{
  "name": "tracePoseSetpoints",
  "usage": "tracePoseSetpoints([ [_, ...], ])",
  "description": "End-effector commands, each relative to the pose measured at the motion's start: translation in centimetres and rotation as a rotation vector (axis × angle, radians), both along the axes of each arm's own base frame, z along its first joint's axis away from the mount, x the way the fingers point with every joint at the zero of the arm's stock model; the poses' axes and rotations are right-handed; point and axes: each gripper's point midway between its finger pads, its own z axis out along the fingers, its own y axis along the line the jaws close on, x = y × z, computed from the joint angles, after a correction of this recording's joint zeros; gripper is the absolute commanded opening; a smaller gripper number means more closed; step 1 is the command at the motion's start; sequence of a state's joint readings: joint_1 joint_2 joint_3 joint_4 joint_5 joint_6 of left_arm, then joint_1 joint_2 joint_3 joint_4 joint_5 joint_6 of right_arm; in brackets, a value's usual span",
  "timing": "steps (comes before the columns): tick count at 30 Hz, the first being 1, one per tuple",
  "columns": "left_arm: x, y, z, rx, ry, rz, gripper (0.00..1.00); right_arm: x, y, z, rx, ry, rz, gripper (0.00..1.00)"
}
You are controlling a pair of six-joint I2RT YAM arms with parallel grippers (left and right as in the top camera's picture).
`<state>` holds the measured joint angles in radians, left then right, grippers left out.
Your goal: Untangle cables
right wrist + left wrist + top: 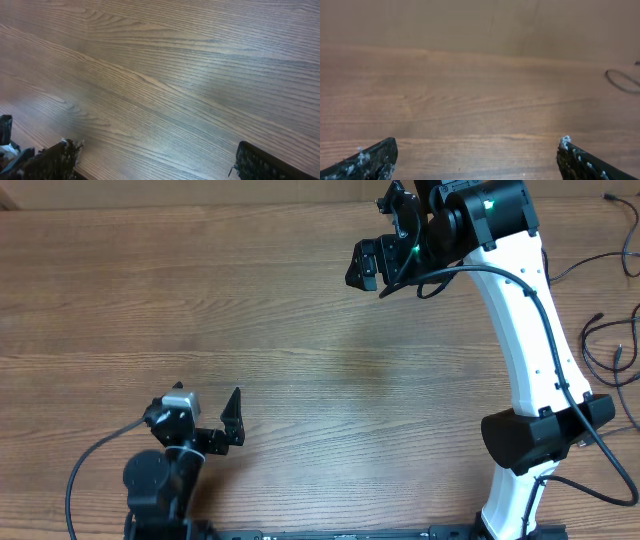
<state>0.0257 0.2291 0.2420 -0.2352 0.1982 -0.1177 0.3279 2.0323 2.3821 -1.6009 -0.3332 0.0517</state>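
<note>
Left gripper (477, 147) sits near-left, fingers wide apart; right gripper (157, 149) hangs far-centre, fingers likewise spread; cables (586, 340) lie loose at the table's (300, 330) right edge.

Overhead straight down on table (250, 330), wrist views low, close, angled forward, all sharing its wood

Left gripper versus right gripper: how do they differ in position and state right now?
The left gripper sits tucked near its base at the near edge of the table. The right gripper is extended toward the far edge. The left wrist view catches a cable loop far off to one side, while the right wrist view shows bare wood and a bit of the other arm. Shared: both are open and empty.
</note>
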Motion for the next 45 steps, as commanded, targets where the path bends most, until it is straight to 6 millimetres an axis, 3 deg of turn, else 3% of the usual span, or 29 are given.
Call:
tracePoseSetpoints([
  [1, -0.6, -0.2, 0.4, -0.029, -0.059, -0.001, 1.00, 0.1, -0.1, 0.2, -0.002, -0.013, 0.005, 1.00],
  [9, -0.9, -0.1, 0.5, -0.068, -0.152, 0.007, 1.00, 0.1, -0.1, 0.2, -0.002, -0.013, 0.005, 1.00],
  [21, -0.1, -0.1, -2.2, -0.080, -0.150, 0.008, 1.00, 0.1, -0.1, 0.2, -0.002, -0.013, 0.005, 1.00],
  [45, 0.0, 0.2, -2.4, 0.045, -0.165, 0.010, 0.99, 0.1, -0.1, 0.2, -0.002, -0.013, 0.005, 1.00],
])
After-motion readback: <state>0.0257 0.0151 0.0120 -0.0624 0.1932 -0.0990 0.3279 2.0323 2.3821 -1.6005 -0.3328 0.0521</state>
